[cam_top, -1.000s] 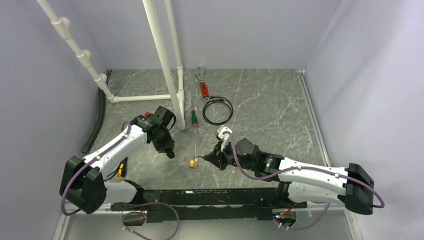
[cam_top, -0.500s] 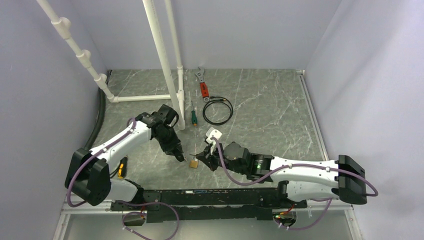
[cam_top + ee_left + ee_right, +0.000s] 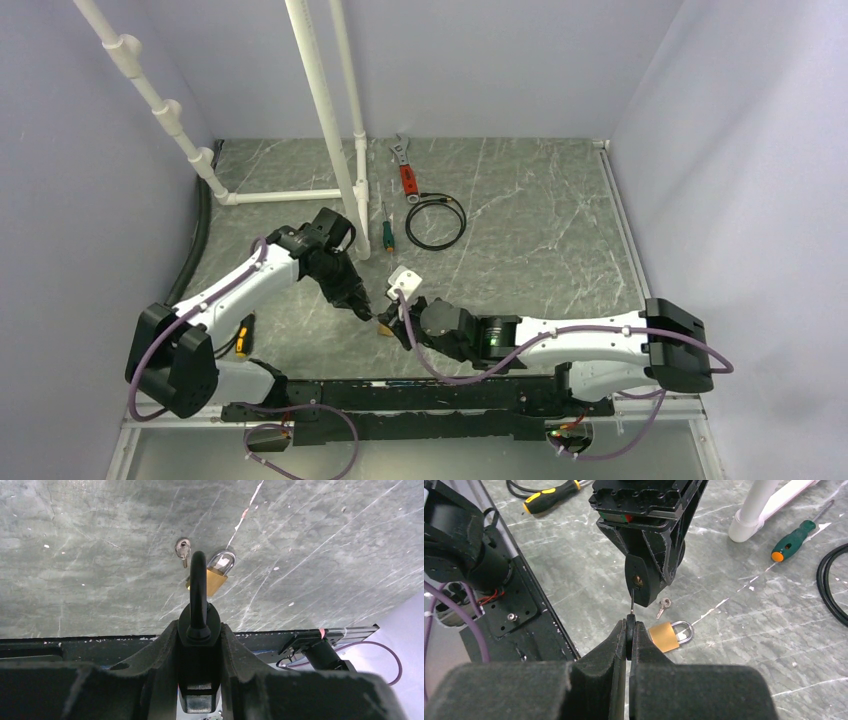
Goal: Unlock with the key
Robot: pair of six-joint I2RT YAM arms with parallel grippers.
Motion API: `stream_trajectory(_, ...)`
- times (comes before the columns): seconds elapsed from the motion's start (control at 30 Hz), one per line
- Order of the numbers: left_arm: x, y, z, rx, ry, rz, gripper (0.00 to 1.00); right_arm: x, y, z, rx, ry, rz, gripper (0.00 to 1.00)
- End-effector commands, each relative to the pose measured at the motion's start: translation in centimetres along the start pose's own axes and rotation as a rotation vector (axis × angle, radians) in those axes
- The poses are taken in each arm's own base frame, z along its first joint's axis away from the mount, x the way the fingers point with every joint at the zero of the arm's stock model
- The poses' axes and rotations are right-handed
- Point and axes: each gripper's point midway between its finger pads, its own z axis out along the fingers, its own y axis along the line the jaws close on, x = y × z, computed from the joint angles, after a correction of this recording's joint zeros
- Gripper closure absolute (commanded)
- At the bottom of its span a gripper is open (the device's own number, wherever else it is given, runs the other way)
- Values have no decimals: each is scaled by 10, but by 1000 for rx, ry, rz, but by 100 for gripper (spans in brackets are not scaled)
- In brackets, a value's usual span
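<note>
Just ahead of the right pincer, clamped on the key, sat the black lock, gripped by the left pincer, keyhole facing it. Both arms had closed in over the bench; with the key nearly touching, insertion looked next.

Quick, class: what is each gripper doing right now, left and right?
Left gripper: closed on a black padlock.
Right gripper: closed on the tiny key with round black head and thin metal blade.

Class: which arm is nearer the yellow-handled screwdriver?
Left. The left arm runs just beside the yellow-handled screwdriver; the right arm reaches in from the opposite side, well away.
</note>
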Motion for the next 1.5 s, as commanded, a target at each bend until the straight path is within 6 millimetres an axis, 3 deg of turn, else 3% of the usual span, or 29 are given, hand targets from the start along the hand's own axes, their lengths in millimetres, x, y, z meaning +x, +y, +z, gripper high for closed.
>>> stream_trajectory(0.0,-5,-22,-18,95,-31,-13,100,-33,8,7,35,-90,20,100)
stream_trajectory(0.47,-7,-16,-25,75,-69,-58,100,-25,17,25,123,-61,-41,100)
stream_trajectory(0.83,-5,-6,-28,34,-77,-76,100,-21,11,32,210,-44,-79,100)
stream_trajectory(1.47,-6,-9,-24,31,-64,-79,100,-20,7,45,271,-35,-124,100)
